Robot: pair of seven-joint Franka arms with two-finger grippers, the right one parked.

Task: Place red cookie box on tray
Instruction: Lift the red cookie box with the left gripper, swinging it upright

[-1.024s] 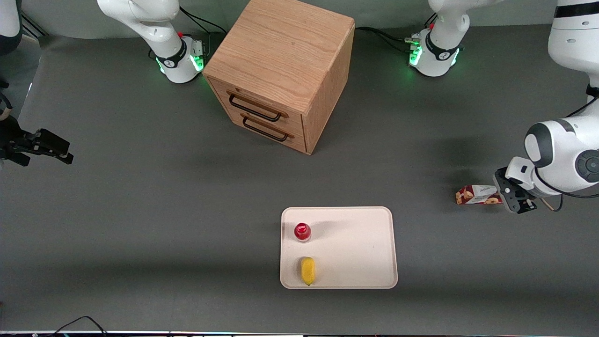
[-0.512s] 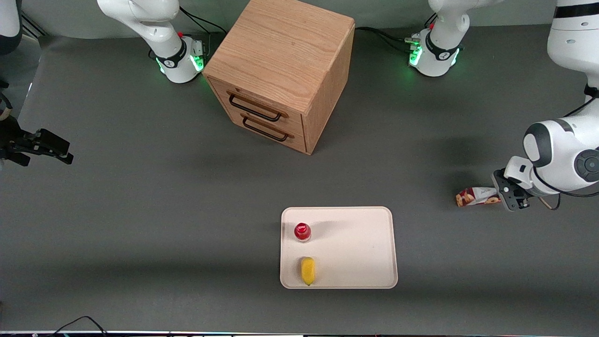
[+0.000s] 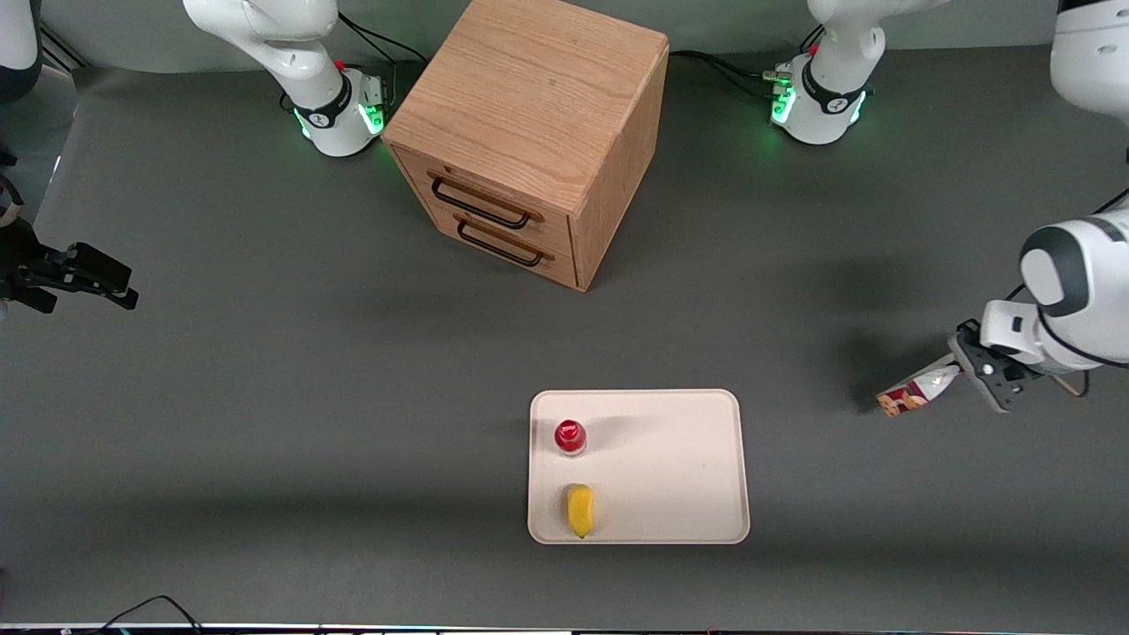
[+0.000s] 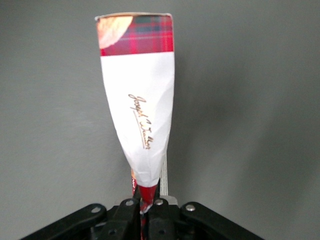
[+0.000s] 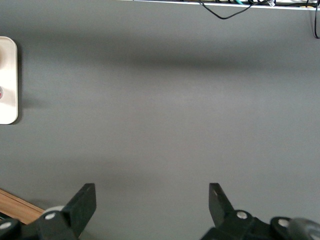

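The red cookie box point(image 3: 913, 391) hangs tilted above the table toward the working arm's end, lifted by one end. My left gripper point(image 3: 960, 370) is shut on that end. In the left wrist view the box point(image 4: 138, 100) sticks out from the gripper point(image 4: 146, 200), with its white patch and a red plaid end showing, pinched flat between the fingers. The cream-white tray point(image 3: 670, 459) lies nearer the front camera, toward the table's middle, apart from the box.
A red-capped bottle point(image 3: 570, 436) and a yellow object point(image 3: 579, 510) sit on the tray's part toward the parked arm. A wooden two-drawer cabinet point(image 3: 529, 132) stands farther from the camera. An edge of the tray point(image 5: 8, 80) shows in the right wrist view.
The gripper has lifted the box off the table and shifted slightly toward the working arm's end; the box now hangs tilted, its free end lower.
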